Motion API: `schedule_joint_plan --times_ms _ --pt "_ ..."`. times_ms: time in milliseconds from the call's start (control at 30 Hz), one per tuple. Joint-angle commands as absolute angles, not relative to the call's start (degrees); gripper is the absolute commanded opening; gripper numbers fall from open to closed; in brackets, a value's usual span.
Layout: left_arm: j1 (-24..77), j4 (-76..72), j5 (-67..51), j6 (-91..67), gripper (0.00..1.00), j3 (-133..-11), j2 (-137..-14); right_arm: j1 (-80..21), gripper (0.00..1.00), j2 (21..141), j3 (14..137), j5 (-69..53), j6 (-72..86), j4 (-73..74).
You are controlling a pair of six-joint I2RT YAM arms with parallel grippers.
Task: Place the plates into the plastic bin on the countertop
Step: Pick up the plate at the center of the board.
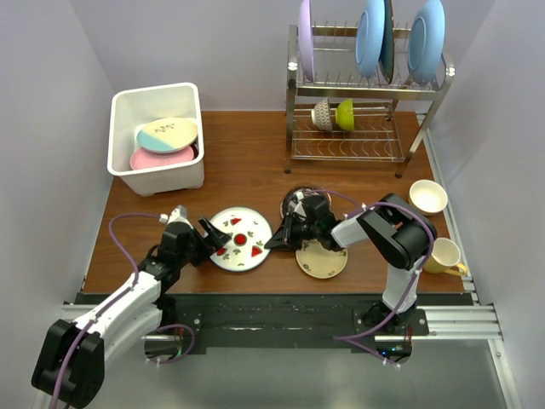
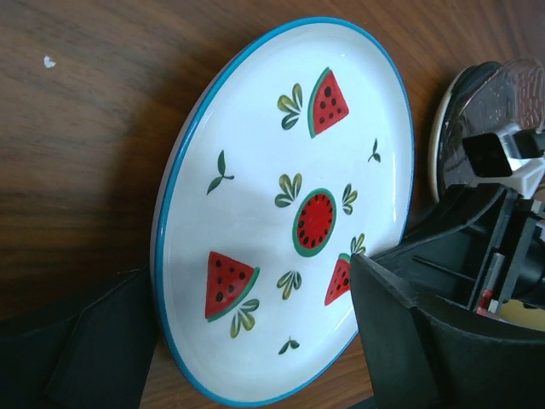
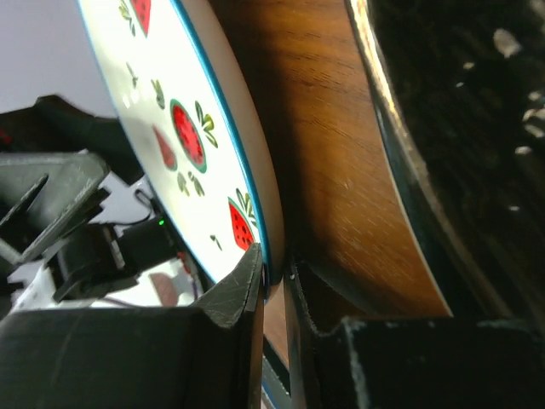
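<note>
A white plate with watermelon motifs and a blue rim (image 1: 240, 239) lies mid-countertop (image 1: 247, 162). My right gripper (image 1: 272, 242) is shut on its right rim; in the right wrist view the fingertips (image 3: 255, 281) pinch the rim of this plate (image 3: 170, 119). My left gripper (image 1: 213, 240) stands open at the plate's left edge, and the plate (image 2: 281, 213) fills the gap between its jaws (image 2: 255, 358). The white plastic bin (image 1: 155, 95) at the back left holds a pink plate (image 1: 157, 158) and a blue-and-cream plate (image 1: 167, 134). A dark glass plate (image 1: 298, 198) and a cream plate (image 1: 324, 262) lie by the right arm.
A two-tier steel rack (image 1: 368, 119) at the back right holds lilac and light-blue plates above and small bowls below. A cream bowl (image 1: 427, 196) and a yellowish mug (image 1: 446, 256) sit at the right edge. White walls close in on both sides.
</note>
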State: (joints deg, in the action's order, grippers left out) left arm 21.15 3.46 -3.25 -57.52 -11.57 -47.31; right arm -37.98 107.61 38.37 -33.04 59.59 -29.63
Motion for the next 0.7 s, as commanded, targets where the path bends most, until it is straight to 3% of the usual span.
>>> schedule_joint_plan --times_ms 0,333,567,667 --pt "21.53 -4.82 -6.06 -58.18 0.88 -5.55 -48.17 -38.5 0.0 116.53 33.4 -35.77 57.39 -31.44" --pt "21.53 -8.27 -8.52 -57.22 0.74 -3.34 -42.45 -38.23 0.0 114.36 33.57 -35.86 55.11 -29.54" --pt "21.53 -7.56 -10.63 -55.72 0.55 -5.97 -42.28 -38.23 0.0 108.81 35.06 -34.19 52.83 -23.04" --pt "21.53 -5.72 -10.64 -55.11 0.54 -7.46 -41.66 -38.32 0.0 106.19 35.68 -33.14 51.33 -19.97"
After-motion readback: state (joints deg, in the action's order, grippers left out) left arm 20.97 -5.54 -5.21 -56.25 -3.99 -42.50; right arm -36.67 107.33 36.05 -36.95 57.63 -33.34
